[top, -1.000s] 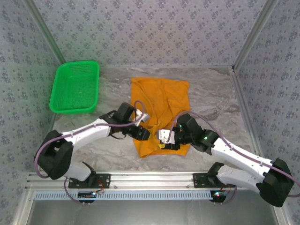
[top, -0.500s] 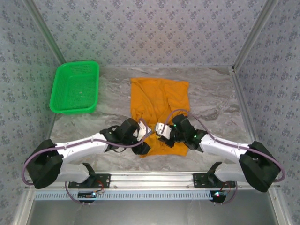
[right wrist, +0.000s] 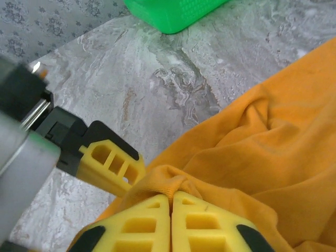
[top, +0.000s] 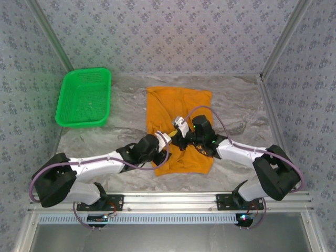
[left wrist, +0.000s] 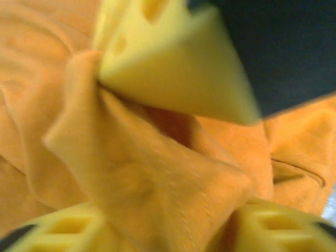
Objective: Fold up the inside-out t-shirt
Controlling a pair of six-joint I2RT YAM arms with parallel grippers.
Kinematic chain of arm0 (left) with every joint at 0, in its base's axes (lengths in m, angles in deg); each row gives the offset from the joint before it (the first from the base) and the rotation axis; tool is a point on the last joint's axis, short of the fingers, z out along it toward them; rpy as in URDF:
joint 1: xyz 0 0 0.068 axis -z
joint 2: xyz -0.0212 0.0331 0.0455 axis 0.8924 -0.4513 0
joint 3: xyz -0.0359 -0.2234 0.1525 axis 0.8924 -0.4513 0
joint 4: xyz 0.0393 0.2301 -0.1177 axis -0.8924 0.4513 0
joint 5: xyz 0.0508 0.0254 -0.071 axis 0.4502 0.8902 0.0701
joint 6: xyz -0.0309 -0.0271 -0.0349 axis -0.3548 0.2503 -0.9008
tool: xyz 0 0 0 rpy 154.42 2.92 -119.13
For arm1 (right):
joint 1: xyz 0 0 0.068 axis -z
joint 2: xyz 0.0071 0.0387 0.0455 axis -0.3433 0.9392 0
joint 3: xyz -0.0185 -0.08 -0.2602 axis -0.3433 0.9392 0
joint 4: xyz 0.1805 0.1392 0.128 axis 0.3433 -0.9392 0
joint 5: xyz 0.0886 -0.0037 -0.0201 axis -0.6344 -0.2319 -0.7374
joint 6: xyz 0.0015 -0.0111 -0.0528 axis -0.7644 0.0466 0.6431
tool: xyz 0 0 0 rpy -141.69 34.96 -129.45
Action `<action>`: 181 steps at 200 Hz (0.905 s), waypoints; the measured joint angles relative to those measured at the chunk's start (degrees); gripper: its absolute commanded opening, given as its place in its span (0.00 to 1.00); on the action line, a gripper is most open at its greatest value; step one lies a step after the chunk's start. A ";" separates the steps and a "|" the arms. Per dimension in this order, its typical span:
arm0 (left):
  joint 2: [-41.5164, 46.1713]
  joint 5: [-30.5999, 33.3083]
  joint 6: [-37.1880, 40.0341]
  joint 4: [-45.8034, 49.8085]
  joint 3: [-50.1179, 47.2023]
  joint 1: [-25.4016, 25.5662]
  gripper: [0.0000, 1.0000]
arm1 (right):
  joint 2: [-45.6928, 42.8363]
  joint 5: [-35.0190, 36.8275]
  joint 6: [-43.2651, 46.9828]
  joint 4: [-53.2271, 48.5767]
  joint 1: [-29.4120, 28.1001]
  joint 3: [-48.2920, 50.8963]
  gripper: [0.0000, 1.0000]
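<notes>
Right gripper biting the t-shirt (top: 181, 105)!
Clamped tight: right gripper (right wrist: 171, 202) on its folds; left gripper still open; basket (top: 84, 100) at ten o'clock.

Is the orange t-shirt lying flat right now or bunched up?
Partly bunched: right gripper pinches a fold of the t-shirt, while its far part lies flat.

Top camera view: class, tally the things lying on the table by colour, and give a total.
Orange t-shirt: 1
Green basket: 1
Total: 2
</notes>
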 measured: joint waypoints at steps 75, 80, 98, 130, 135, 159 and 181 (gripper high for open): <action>14.64 -15.45 -3.23 0.17 -7.41 -8.85 0.35 | -13.09 0.72 6.75 -3.91 3.37 7.98 0.38; 15.61 -16.22 -3.61 0.24 -7.41 -9.09 0.37 | -14.25 0.68 8.13 -4.68 2.71 8.50 0.38; 17.27 -17.77 -4.98 0.44 -7.41 -9.97 0.45 | -15.39 1.38 12.63 -6.80 -0.61 8.48 0.39; 13.40 -18.12 -6.82 2.58 -6.84 -11.02 0.69 | -10.93 7.32 14.75 -7.15 -7.28 8.46 0.42; 12.20 -18.27 -6.67 3.02 -6.51 -11.13 0.70 | -9.70 8.96 14.12 -6.51 -8.24 8.46 0.42; 7.54 -19.54 -7.28 4.28 -3.82 -11.13 0.79 | -3.93 16.48 9.20 -2.62 -10.69 8.46 0.42; 4.66 -19.89 -6.47 4.15 -1.14 -11.06 0.79 | -0.28 21.27 4.04 1.05 -11.32 8.46 0.39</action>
